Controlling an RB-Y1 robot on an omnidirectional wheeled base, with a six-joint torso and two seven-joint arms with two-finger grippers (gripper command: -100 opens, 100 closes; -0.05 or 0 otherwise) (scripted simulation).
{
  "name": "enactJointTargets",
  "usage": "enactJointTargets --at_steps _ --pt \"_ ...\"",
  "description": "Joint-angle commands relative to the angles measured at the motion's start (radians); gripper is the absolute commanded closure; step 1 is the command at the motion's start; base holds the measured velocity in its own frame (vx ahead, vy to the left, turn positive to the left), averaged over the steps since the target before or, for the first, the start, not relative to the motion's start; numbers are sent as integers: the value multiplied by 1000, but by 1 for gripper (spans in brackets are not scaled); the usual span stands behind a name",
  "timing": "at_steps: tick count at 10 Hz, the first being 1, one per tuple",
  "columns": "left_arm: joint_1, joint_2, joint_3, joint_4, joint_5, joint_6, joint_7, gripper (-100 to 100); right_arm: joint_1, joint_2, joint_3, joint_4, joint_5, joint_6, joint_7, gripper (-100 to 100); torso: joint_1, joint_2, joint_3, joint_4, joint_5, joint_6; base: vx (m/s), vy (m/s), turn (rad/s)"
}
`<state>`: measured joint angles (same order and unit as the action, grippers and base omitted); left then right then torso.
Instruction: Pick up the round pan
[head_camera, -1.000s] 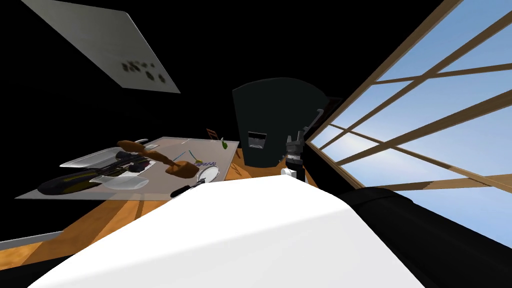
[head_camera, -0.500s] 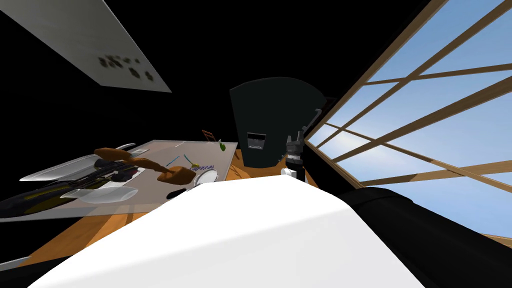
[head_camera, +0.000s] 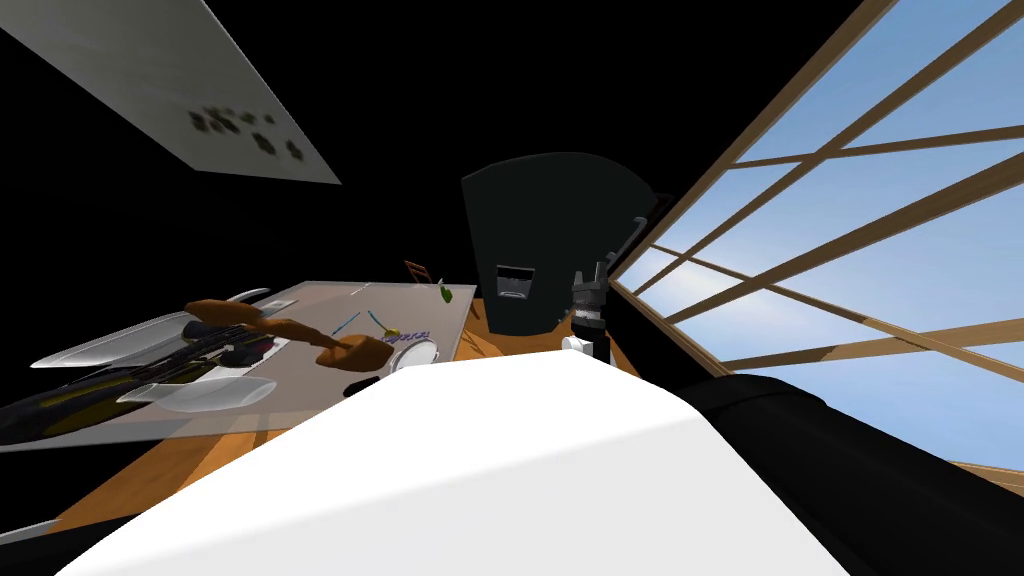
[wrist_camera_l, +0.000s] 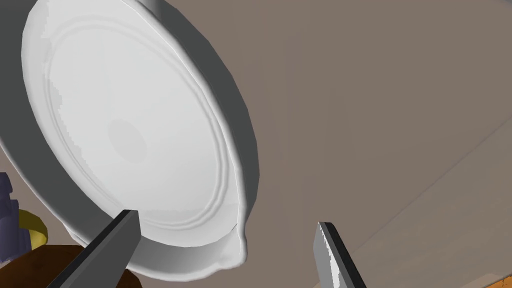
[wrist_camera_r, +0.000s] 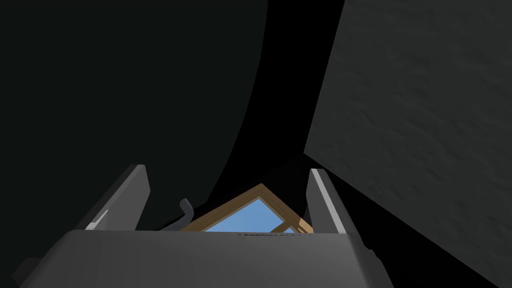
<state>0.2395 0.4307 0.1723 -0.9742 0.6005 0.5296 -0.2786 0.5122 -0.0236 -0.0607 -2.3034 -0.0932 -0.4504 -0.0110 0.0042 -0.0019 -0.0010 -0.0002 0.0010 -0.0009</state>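
In the head view the round pan, drawn white, lay on the grey tabletop, at the table's near corner. A brown wooden utensil sat just beside it on the far side from the window. The right gripper stood upright, well apart from the pan, between a tall dark appliance and the window frame.

In the left wrist view the left gripper hung close over the pan, its fingers spread wide and holding nothing. One finger lay across the pan's inside, the other over bare tabletop, with the rim and its small pouring lip between them. I judged this the last of the approach. The next move would call for lowering until the fingers straddle the rim wall, then closing. The bare tabletop side gave open room, but the brown utensil and a yellow piece crowded the inner finger's side.

In the right wrist view the right gripper had its fingers apart, empty.
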Motion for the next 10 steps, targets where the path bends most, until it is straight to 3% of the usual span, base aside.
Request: enactJointTargets --at_steps 1,3,4,8,9,10 --pt "-19 -16 -7 36 -16 -27 7 -100 0 0 0 0 0 0 0 0 0 0 0 0 0 0 6 62 -13" --pt "-15 -17 -6 26 -21 -22 12 -100 0 0 0 0 0 0 0 0 -1 0 0 0 0 0 1 32 -9" --pt "-16 -18 -6 28 -21 -25 12 100 0 0 0 0 0 0 0 0 -3 0 0 0 -1 0 0 0 0" --pt "-15 -18 -7 28 -22 -24 11 100 0 0 0 0 0 0 0 0 -4 1 0 0 -1 -1 0 0 0" --pt "-15 -18 -7 28 -22 -24 11 0 0 0 0 0 0 0 0 0 -4 1 1 1 -1 0 0 0 0" --pt "-2 6 1 1 7 3 -4 100 0 0 0 0 0 0 0 0 -5 1 1 1 -2 0 -10 -61 28"
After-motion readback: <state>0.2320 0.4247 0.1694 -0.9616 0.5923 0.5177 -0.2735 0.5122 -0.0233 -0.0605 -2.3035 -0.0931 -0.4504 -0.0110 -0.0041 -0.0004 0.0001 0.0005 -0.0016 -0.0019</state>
